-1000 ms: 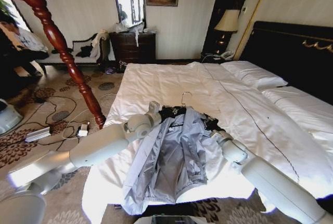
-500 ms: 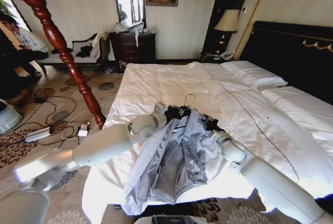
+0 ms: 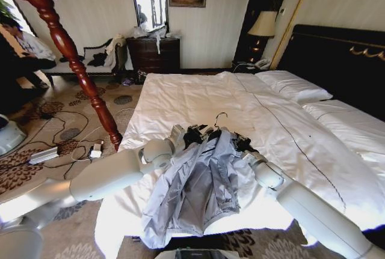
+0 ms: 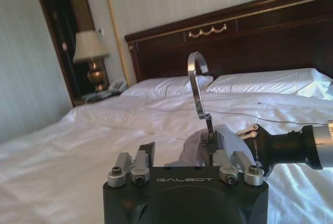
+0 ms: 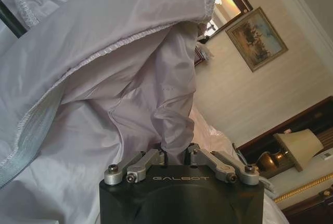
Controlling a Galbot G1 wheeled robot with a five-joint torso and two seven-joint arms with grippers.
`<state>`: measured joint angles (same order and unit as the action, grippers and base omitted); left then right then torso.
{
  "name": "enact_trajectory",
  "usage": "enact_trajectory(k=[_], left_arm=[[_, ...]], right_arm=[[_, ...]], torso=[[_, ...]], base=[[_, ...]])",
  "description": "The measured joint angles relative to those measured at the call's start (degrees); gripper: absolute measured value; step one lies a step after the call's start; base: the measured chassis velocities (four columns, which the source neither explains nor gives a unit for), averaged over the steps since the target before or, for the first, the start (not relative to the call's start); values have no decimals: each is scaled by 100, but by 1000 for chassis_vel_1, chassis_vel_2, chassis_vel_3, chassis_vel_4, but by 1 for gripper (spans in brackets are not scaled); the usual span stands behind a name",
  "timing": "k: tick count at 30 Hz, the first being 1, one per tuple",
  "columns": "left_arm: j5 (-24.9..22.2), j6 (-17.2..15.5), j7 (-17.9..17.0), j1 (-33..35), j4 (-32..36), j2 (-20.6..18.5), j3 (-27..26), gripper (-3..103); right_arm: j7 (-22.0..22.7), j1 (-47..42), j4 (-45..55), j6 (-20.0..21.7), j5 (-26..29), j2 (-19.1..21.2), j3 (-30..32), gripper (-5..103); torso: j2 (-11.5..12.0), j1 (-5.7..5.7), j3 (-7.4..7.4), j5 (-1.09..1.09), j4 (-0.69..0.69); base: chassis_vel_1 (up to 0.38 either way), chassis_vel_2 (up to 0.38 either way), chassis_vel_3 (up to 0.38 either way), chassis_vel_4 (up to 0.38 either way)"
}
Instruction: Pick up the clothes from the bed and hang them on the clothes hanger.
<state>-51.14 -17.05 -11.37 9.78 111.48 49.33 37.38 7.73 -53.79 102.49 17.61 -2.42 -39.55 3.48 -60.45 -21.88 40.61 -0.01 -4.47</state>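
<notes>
The clothes, a light grey jacket (image 3: 198, 187), lie on the near edge of the bed (image 3: 198, 94), collar end raised off the white duvet. The clothes hanger sits inside the collar, and its silver hook (image 3: 221, 116) stands upright. My left gripper (image 3: 194, 133) is at the collar's left side. In the left wrist view it (image 4: 181, 150) is open, with the hook (image 4: 196, 83) and grey collar (image 4: 223, 138) just ahead of it. At the collar's right side, my right gripper (image 3: 239, 143) is shut on a fold of jacket fabric (image 5: 104, 104), fingers pinched together (image 5: 176, 154).
A red-brown wooden coat stand (image 3: 66, 48) rises left of the bed, with cables and a power strip (image 3: 60, 148) on the carpet by its foot. White pillows (image 3: 295, 85) and the black headboard (image 3: 343, 60) lie far right. A dresser (image 3: 155, 54) and lamp (image 3: 263, 26) stand behind.
The jacket's collar end and the hanger hook have shifted slightly right. My left arm swung in toward the collar, then drew back a little.
</notes>
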Motion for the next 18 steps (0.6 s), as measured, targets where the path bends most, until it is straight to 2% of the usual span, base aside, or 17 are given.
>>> enact_trajectory(k=[2,5,7,8,10,11,12,18], left_arm=[[81,52,50,-7,75,-88,-22,62],[89,72,55,6,106,-116,-57,68],[56,137,54,78,154,-157,-193,79],[56,137,54,78,154,-157,-193,79],[46,176,46,91,170,-164,-247,90],[33,199,42,91,180,-165,-272,90],[3,243,31,89,205,-163,-317,98],[-131,341,15,98,318,-198,-538,100]], right_arm=[[-7,6,-2,21,36,7,-11,15],[-14,17,-8,25,41,10,-22,15],[-19,44,-36,45,58,9,-65,15],[-19,44,-36,45,58,9,-65,15],[-20,58,-50,68,82,3,-91,15],[-21,63,-53,89,101,1,-105,15],[-28,77,-54,132,143,-1,-128,15],[-30,121,-103,237,280,-11,-165,15]], torso=[[0,0,0,0,0],[0,0,0,0,1],[0,0,0,0,1],[0,0,0,0,1],[0,0,0,0,1],[0,0,0,0,1],[0,0,0,0,1],[0,0,0,0,0]], base=[[0,0,0,0],[0,0,0,0],[0,0,0,0],[0,0,0,0],[0,0,0,0],[0,0,0,0],[0,0,0,0],[0,0,0,0]])
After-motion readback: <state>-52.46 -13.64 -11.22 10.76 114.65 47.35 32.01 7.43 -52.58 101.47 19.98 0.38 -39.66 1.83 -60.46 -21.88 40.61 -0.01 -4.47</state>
